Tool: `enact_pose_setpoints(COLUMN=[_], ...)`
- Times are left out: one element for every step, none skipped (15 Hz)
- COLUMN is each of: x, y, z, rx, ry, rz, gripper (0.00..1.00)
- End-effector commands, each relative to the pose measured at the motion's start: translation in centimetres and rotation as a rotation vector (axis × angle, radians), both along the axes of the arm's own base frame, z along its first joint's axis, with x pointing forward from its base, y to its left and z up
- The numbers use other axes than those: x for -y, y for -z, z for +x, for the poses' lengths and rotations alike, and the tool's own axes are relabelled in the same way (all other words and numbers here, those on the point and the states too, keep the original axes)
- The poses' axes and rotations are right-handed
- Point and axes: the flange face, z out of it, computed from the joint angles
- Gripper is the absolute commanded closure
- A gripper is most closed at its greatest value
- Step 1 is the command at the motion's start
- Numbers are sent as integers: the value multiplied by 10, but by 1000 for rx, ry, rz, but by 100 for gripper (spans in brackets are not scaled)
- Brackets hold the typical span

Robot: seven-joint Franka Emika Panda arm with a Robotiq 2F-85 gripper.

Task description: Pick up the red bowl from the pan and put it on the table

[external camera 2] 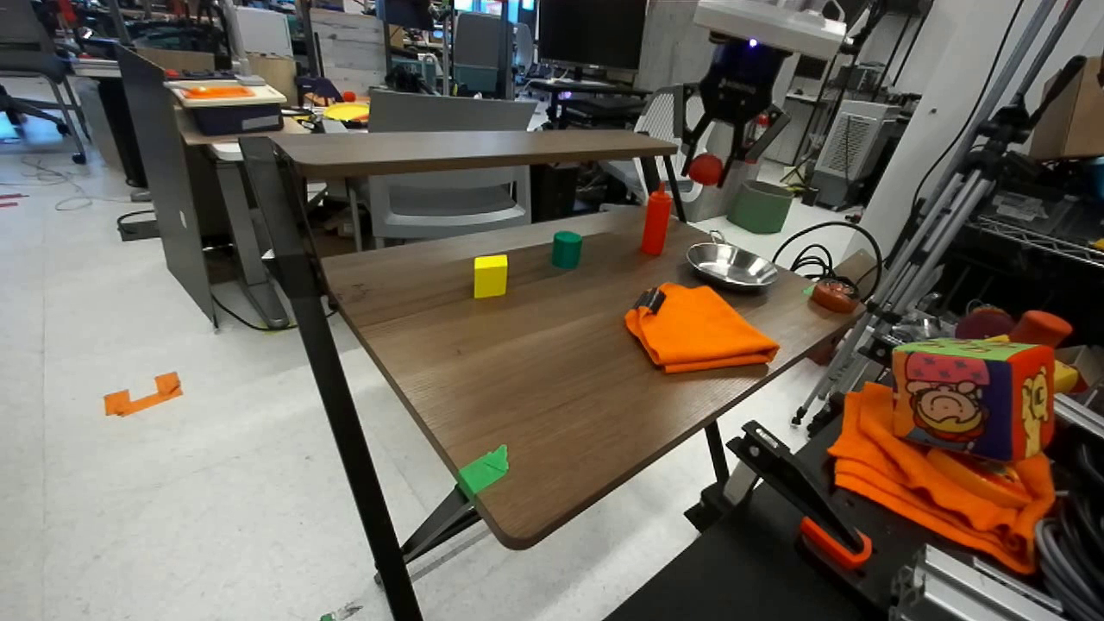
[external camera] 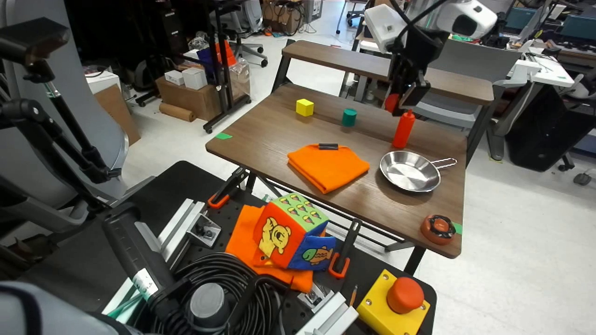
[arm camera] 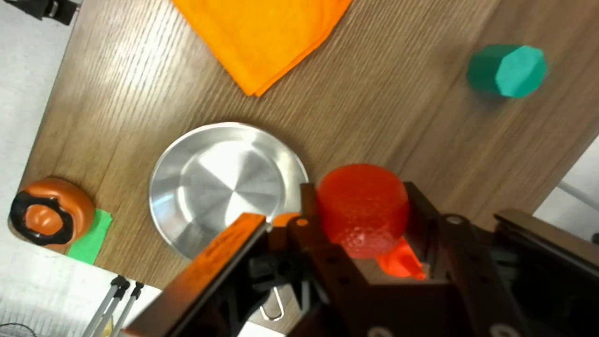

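My gripper [external camera: 401,105] is shut on a round red thing [arm camera: 362,210], which looks like a ball rather than a bowl. The red ball also shows between the fingertips in an exterior view [external camera 2: 705,169]. The gripper holds it well above the table [external camera: 260,135], apart from everything else. The silver pan [external camera: 409,171] stands on the table with nothing in it. In the wrist view the pan [arm camera: 224,178] lies below and left of the fingers, its handle partly hidden by the gripper.
A red bottle [external camera: 404,130] stands upright near the pan, below the gripper. A green cylinder [external camera 2: 567,249], a yellow cube [external camera 2: 491,277], a folded orange cloth [external camera: 328,167] and an orange round object [arm camera: 56,213] are on the table. A raised shelf [external camera 2: 483,151] runs along one side.
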Motion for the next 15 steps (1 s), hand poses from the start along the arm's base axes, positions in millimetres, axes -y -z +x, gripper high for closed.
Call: enact_pose_setpoints(x=[-39,-49,-56,-62,-64,-67,-67,-67,-68,-67,-66,-66,-65,-66,-67], y=[1,7,13,18,27,35,45,56,67,78,91,100,111,119,125], z=[10,12,16,18,21,24,28,31,34,37,40,42,44,46,48], rx=[4,3,4,6,-2,-7,-13,-19,-26,-34,-44,-52,-62,-69,-76], ry=[12,15,19,27,36,45,55,64,71,81,87,93,99,102,102], rz=[4,5,-1,-5,-8,-12,-19,-28,-34,-44,-53,-62,-71,-80,-87], gripper=[80,80,80,80,80,80,80,80,80,80,80,80,80,80,80])
